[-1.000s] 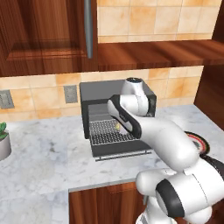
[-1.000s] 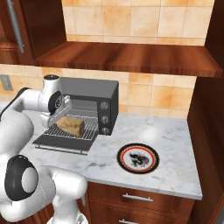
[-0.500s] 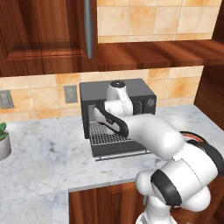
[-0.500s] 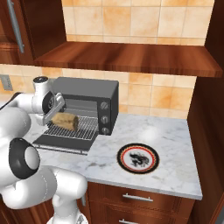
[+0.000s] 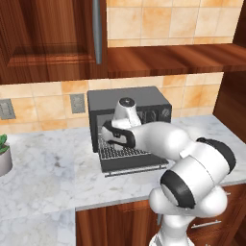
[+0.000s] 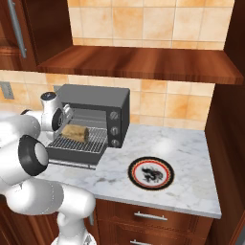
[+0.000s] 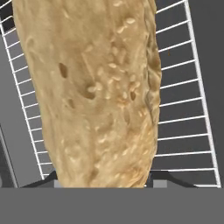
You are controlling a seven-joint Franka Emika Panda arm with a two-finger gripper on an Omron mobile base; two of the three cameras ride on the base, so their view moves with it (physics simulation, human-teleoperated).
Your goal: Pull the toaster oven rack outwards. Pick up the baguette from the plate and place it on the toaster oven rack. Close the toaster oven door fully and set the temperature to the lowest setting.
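Baguette (image 6: 74, 131) sits over the pulled-out rack (image 6: 91, 139), lying across the wire grid just in front of the oven's mouth; from the right base view I can't tell whether it already rests on the wires or hangs a touch above them. In the hand view the loaf fills the frame from six o'clock up to twelve, with the silver wires running behind it toward three o'clock. The gripper (image 6: 61, 123) is at the loaf's nine o'clock end in the right base view, its fingers pinching the bread between them. Around that, the door (image 6: 72, 160) lies dropped flat toward six o'clock, the toaster oven (image 6: 98, 98) stands with its three knobs in a column on its three o'clock side, and the plate (image 6: 151, 173) sits bare on the marble counter (image 6: 191, 162), well apart at about four o'clock of the oven. By my reckoning the placing step is nearly done. Next the fingers need to part and the hand to back straight out over the door, without dragging the loaf off the grid, before the door is swung shut.
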